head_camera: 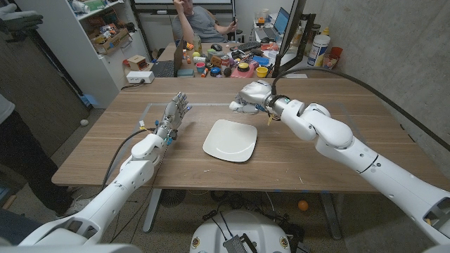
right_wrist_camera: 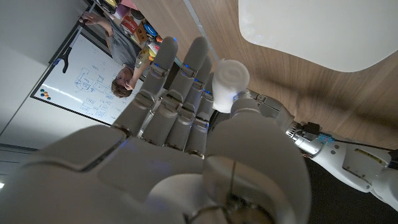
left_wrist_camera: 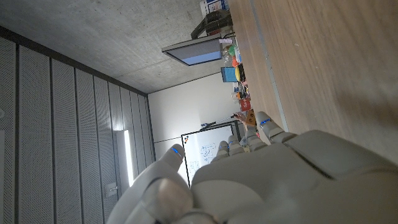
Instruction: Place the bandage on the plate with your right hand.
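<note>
The bandage, a small white roll, sits pinched between the thumb and fingers of the right hand, just above the centre of the head view and over bare wood. The white square plate lies just below and left of that hand, apart from it. Left of the plate, the left hand stands over the table, fingers spread and holding nothing. A person sits at the frame's top, behind the table.

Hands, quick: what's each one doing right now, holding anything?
Left hand: open, holding nothing, fingers apart above the table.
Right hand: holds a white bandage roll between thumb and fingers.
</note>
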### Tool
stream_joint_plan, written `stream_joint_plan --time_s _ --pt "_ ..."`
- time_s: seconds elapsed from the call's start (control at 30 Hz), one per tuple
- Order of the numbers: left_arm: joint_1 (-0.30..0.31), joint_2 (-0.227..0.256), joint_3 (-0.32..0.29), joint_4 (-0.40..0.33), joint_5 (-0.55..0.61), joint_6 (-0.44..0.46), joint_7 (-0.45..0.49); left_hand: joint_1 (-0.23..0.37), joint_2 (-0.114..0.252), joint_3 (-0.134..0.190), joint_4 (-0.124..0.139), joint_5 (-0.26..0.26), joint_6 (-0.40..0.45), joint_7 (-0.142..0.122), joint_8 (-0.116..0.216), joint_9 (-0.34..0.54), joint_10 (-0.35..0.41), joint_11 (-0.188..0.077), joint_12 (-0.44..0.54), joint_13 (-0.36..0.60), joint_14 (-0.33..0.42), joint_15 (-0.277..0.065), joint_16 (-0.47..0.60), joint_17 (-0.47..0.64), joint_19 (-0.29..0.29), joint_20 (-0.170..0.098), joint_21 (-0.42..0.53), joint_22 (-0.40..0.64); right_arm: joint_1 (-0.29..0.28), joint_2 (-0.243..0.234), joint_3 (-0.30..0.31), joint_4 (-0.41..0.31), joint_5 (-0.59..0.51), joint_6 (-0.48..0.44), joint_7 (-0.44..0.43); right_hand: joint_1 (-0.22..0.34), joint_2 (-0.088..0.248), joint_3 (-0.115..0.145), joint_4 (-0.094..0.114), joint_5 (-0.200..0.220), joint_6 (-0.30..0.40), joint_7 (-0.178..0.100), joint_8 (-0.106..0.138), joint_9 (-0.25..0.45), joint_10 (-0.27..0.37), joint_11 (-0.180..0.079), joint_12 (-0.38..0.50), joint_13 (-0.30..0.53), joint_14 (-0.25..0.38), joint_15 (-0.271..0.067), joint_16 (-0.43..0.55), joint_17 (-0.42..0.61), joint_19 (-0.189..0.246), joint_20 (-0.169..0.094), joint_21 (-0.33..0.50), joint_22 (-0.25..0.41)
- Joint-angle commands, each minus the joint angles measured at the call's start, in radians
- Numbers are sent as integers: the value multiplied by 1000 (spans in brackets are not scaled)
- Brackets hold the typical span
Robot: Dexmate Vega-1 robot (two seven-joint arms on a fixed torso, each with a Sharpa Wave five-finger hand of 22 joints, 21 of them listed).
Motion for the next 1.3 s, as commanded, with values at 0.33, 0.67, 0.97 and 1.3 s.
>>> stream_joint_plan --time_s 0.33,0.67,0.97,1.3 --pt "17 17 -2 -23 -6 12 -6 -4 74 -7 0 4 -42 1 -1 4 0 2 3 4 -12 -35 2 2 -11 -37 7 3 23 76 -51 100 -30 73 40 11 7 -11 0 7 11 -4 11 4 11 -1 2 1 10 -9 -2 7 -7 -113 19 -1" --pt "18 23 0 -22 -5 19 -6 -4 74 -8 -1 4 -42 1 0 4 0 1 3 4 -12 -36 2 2 -11 -38 7 3 10 84 -74 129 -55 65 34 14 9 -15 2 9 11 -2 12 4 12 -2 0 1 11 -9 -5 10 -9 -113 26 -5" --pt "9 17 3 -10 -4 16 -13 -4 73 -9 -1 4 -43 0 -1 4 -1 1 3 4 -13 -35 2 2 -11 -39 7 3 8 99 -104 177 -73 68 16 16 9 -19 4 9 9 -3 12 4 11 -2 -1 2 12 -9 -7 13 -11 -114 33 -7" --pt "9 16 2 -4 -4 19 -13 -3 73 -10 -1 5 -42 2 -1 4 -1 3 3 4 -13 -35 2 2 -11 -38 7 3 14 107 -128 207 -108 66 -12 18 10 -24 6 11 9 -3 13 4 13 -3 -2 2 12 -9 -11 16 -14 -114 41 -9"
